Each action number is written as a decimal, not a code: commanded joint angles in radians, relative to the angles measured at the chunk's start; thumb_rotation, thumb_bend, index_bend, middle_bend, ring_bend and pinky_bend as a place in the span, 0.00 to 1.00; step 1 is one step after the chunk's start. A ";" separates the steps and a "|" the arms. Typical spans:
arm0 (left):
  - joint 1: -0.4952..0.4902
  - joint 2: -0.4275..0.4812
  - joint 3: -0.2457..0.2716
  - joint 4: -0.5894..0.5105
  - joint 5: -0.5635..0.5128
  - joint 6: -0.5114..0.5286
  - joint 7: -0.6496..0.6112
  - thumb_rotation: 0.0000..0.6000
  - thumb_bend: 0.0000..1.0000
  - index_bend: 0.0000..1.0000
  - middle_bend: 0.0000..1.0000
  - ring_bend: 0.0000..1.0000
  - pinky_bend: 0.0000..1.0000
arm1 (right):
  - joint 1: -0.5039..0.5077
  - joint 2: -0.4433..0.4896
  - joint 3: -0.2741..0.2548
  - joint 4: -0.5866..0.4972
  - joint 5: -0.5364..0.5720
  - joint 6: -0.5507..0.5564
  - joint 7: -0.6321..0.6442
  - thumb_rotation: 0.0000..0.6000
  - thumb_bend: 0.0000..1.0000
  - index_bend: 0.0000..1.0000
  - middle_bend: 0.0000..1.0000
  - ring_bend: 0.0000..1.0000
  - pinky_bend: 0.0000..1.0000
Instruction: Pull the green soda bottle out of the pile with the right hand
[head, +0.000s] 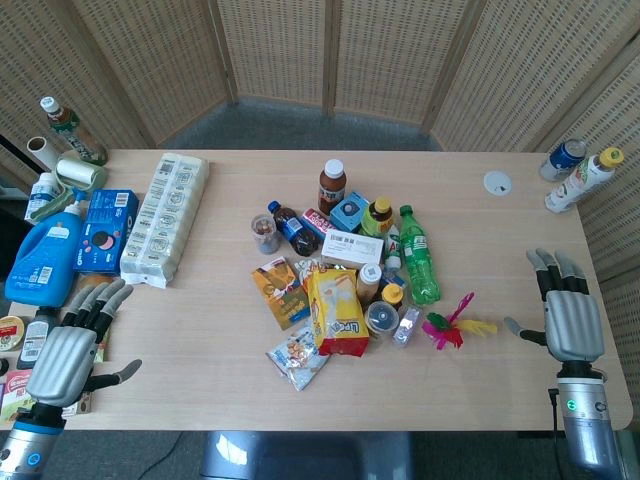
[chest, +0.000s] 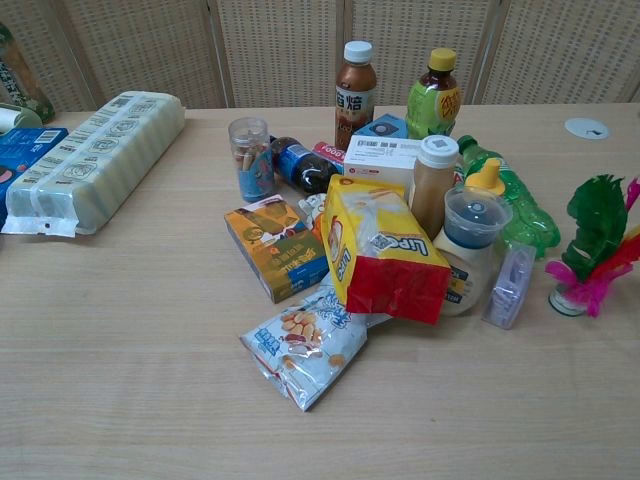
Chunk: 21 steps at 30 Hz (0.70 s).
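Observation:
The green soda bottle (head: 419, 255) lies on its side at the right edge of the pile, cap pointing away from me; in the chest view the green soda bottle (chest: 510, 205) shows behind a yellow-capped bottle (chest: 485, 178). My right hand (head: 570, 312) hovers near the table's right front edge, fingers spread, holding nothing, well to the right of the bottle. My left hand (head: 72, 345) sits at the front left, fingers apart and empty. Neither hand appears in the chest view.
The pile holds a yellow snack bag (head: 338, 308), an orange box (head: 279, 290), a white box (head: 352, 247), a brown bottle (head: 332, 186) and a cola bottle (head: 292, 228). A pink-green feather toy (head: 448, 326) lies between bottle and right hand. Two bottles (head: 582, 175) stand far right.

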 joint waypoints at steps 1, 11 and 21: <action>0.001 0.001 0.002 -0.001 -0.002 -0.003 -0.001 1.00 0.22 0.07 0.04 0.00 0.00 | 0.000 0.000 0.001 -0.007 0.000 -0.008 0.021 1.00 0.00 0.00 0.00 0.00 0.00; 0.021 0.021 0.020 -0.018 0.047 0.029 -0.020 1.00 0.22 0.07 0.04 0.00 0.00 | -0.008 0.012 -0.004 -0.011 -0.019 -0.026 0.132 1.00 0.00 0.00 0.00 0.00 0.00; 0.011 0.022 0.013 -0.018 0.047 0.012 -0.025 1.00 0.22 0.07 0.04 0.00 0.00 | -0.023 -0.022 -0.022 0.049 -0.016 -0.082 0.361 1.00 0.00 0.00 0.00 0.00 0.00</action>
